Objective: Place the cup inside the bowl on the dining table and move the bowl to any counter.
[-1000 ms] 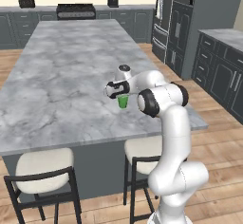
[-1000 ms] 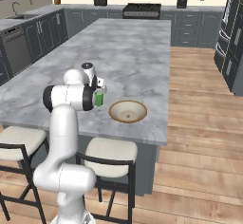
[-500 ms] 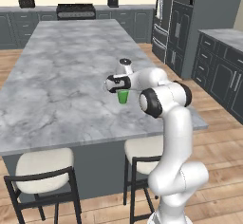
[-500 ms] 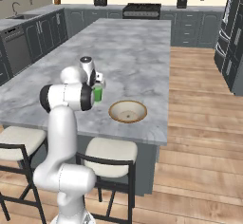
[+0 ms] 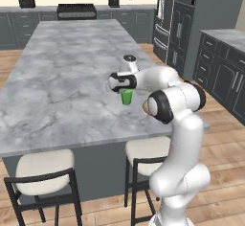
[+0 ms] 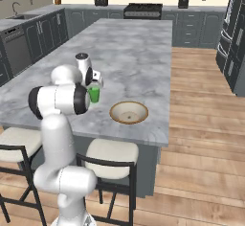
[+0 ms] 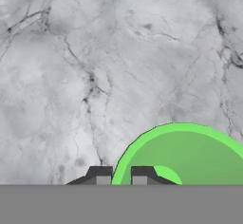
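Note:
My gripper (image 5: 125, 89) is shut on the rim of the small green cup (image 5: 127, 97), which hangs upright just over the dining table (image 5: 57, 76) near its front right part. From the other side the cup (image 6: 94, 94) sits left of the wide tan bowl (image 6: 128, 112), about a cup's width apart from it. The bowl rests on the marble top (image 6: 129, 52) near the front edge, with nothing inside. In the hand view the two fingertips (image 7: 99, 174) straddle the cup's wall, one outside and one inside the green rim (image 7: 180, 152). My arm hides most of the bowl in the left base view.
Cream-seated stools (image 5: 43, 167) (image 6: 110, 153) stand under the island's front edge. A counter over dark cabinets (image 5: 225, 36) runs on the right. Another counter with a sink (image 6: 19, 21) lines the left wall, and a stove (image 6: 141, 9) is at the back.
The gripper has risen a little with the green cup in it, lifting it off the marble top. The bowl has not moved.

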Controlling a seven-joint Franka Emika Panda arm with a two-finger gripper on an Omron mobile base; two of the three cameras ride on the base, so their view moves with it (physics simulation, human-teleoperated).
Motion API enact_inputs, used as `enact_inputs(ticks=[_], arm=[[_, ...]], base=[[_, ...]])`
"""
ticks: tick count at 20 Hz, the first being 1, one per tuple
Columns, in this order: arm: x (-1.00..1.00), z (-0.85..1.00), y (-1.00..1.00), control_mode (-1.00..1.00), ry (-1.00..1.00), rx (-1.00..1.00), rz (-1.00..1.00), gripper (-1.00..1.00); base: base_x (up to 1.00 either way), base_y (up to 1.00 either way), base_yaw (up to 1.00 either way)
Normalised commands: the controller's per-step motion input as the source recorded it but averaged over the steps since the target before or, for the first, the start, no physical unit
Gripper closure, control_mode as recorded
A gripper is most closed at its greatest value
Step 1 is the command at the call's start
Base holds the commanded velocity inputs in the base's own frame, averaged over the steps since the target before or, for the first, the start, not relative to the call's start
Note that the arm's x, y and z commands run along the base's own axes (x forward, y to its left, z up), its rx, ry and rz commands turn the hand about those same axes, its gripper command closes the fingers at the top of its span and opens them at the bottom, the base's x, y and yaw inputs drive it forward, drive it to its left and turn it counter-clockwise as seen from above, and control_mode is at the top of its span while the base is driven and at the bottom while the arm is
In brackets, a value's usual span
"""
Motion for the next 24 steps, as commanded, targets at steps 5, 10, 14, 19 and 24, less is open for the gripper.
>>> enact_inputs(ticks=[5,10,14,19,24], arm=[[-0.17,0.05,-0.33,-1.0,0.0,0.02,0.01,1.0],[0.0,0.08,-0.42,-1.0,0.0,0.04,0.03,1.0],[0.0,0.31,-0.37,-1.0,0.0,0.01,0.02,1.0],[0.0,0.23,-0.4,-1.0,0.0,0.0,0.02,1.0],[-0.05,0.0,-0.37,-1.0,0.0,-0.04,0.02,1.0]], base=[[0.0,0.0,0.0],[0.0,0.0,0.0],[0.0,0.0,0.0],[0.0,0.0,0.0],[0.0,0.0,0.0]])
